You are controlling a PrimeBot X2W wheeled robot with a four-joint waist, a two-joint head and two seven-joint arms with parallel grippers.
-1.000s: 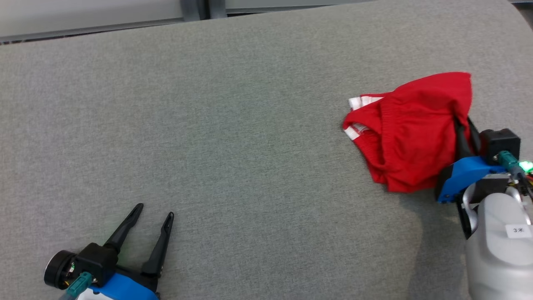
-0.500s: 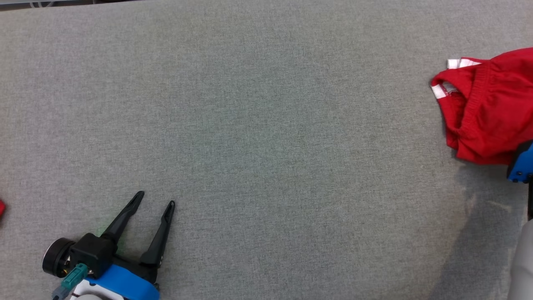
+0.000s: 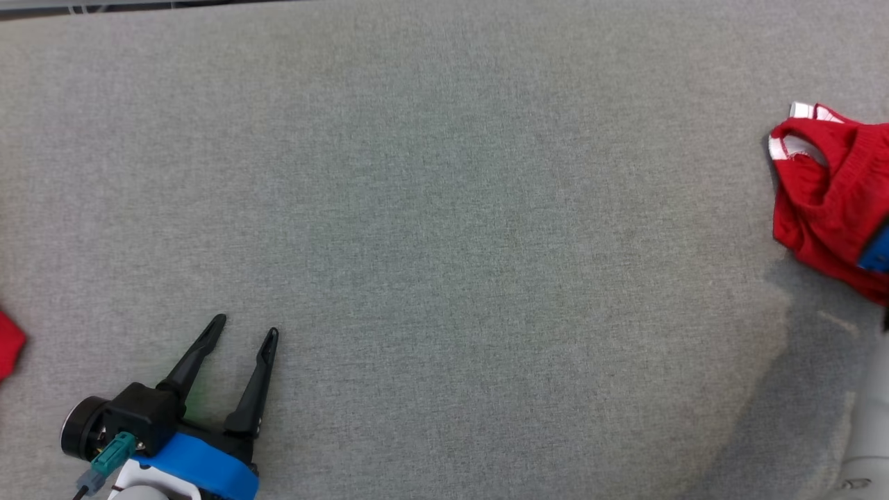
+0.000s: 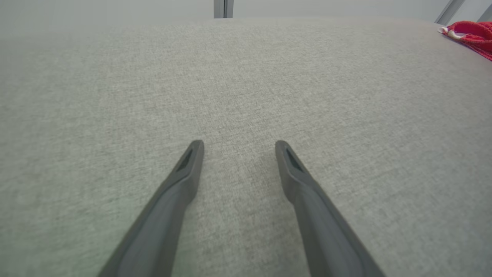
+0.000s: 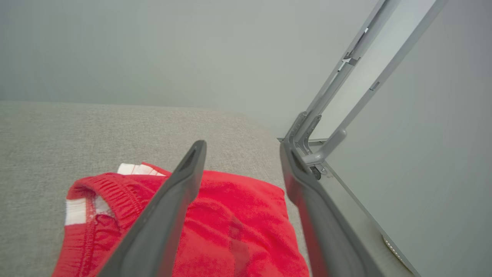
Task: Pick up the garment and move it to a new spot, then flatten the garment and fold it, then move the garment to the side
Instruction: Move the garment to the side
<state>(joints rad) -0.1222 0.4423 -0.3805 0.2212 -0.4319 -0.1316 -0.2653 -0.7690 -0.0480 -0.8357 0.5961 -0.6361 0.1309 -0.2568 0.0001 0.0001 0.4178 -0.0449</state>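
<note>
The garment (image 3: 826, 201) is a bunched pair of red shorts with white trim, lying on the grey padded table (image 3: 444, 208) at the far right edge of the head view. My right gripper (image 5: 243, 148) is open just above the garment (image 5: 238, 219), which lies loose under its fingers near the table's corner. My left gripper (image 3: 245, 328) rests open at the lower left, far from the garment, with nothing between its fingers (image 4: 184, 181). The left wrist view shows the garment (image 4: 471, 34) far off at the top right.
A scrap of another red cloth (image 3: 8, 344) pokes in at the left edge. A grey metal frame (image 5: 330, 115) and a pale wall stand just past the table's corner beside the garment. The table's far edge (image 3: 208, 8) runs along the top.
The head camera has turned left, so the garment and my right arm have slid to the right edge. A red cloth has come into view at the left. The left gripper stays open.
</note>
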